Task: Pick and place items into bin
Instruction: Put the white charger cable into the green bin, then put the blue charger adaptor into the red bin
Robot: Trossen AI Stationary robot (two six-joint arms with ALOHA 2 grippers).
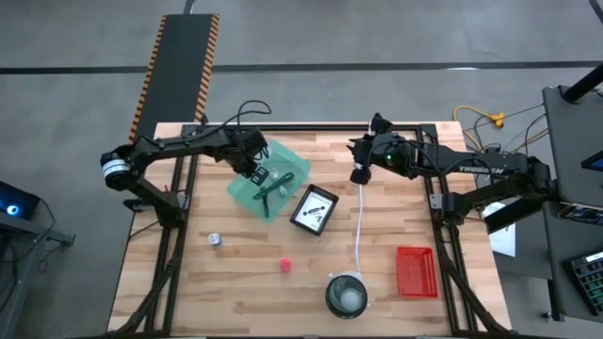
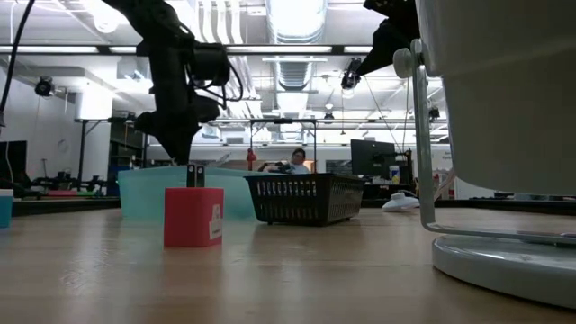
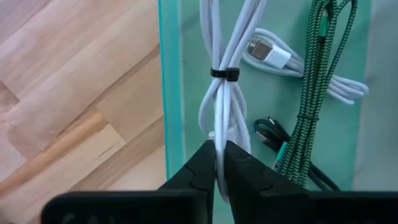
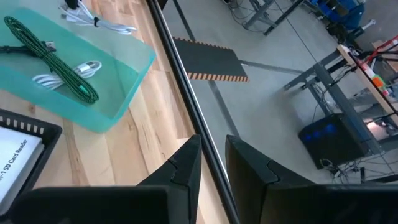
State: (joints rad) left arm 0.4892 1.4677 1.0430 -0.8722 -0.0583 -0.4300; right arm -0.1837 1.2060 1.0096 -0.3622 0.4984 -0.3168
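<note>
A see-through teal bin (image 1: 268, 179) stands at the table's far left; a green braided cable (image 3: 314, 93) and a white plug cable (image 3: 280, 59) lie inside. My left gripper (image 3: 219, 149) reaches down into the bin, shut on a tied white cable bundle (image 3: 221, 93). My right gripper (image 1: 362, 160) hovers high at the far middle. Below it a long white cord (image 1: 359, 221) with a round puck (image 2: 405, 61) runs down to the grey bowl (image 1: 346, 294). A pink block (image 1: 285, 265), a small blue-and-white cube (image 1: 215, 239) and a card in a black tray (image 1: 314, 209) rest on the wood. My left gripper pinches the white cable bundle's near loop end (image 3: 218, 134) between its two fingers. The fingers come from above, pointing steeply down, in line with the bundle. The bundle stretches away from them along the bin's wall (image 3: 169, 93), over the bin floor. My right gripper is empty, with the white cord's puck end lying below it on the table. It touches nothing: its own wrist view shows only a narrow gap between the fingers (image 4: 186, 162). The cord lies along the table top below (image 2: 419, 144).
A red mesh basket (image 1: 415, 270) lies at the near right. The grey bowl stands at the near edge in the middle. Bare wood lies at the table's near left. A black rail (image 4: 186, 93) runs along the table's far edge.
</note>
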